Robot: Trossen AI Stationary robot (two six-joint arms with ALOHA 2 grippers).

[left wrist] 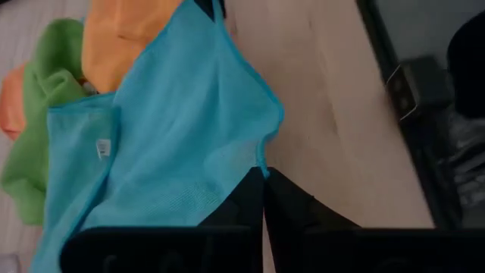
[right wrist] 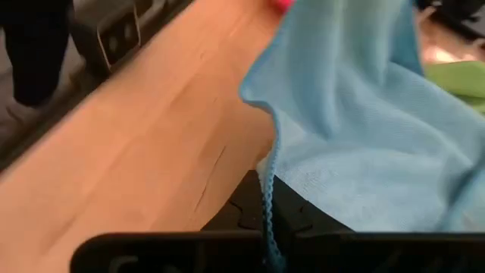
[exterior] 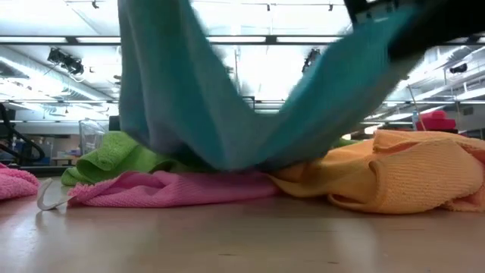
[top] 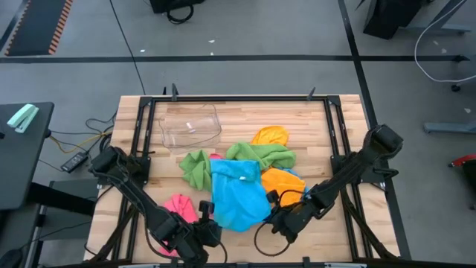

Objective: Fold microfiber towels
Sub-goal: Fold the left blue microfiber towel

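A sky blue towel (top: 236,195) hangs between my two grippers near the table's front middle. In the low view the blue towel (exterior: 227,114) sags in the middle, and its lowest part rests on the pink towel (exterior: 167,189) and the green one (exterior: 114,155). My left gripper (top: 211,225) is shut on its near left corner, and my right gripper (top: 271,217) is shut on its near right corner. A green towel (top: 256,155) and orange towels (top: 284,182) lie heaped behind it. Another pink towel (top: 181,205) lies at the left. My left gripper pinches a hemmed corner (left wrist: 262,165) of the blue towel between its two shut fingers (left wrist: 246,201), slanting down from the near left. The towel spreads away from the fingers toward the heap. My right gripper pinches the hemmed edge (right wrist: 268,171) at the other near corner between its shut fingers (right wrist: 303,216), slanting down from the near right. The cloth is lifted there and sags toward the middle.
A clear plastic tub (top: 190,125) stands at the back left of the wooden table (top: 320,126). A black frame (top: 338,141) runs around the table's edges. Bare wood shows at the near right and along the far edge.
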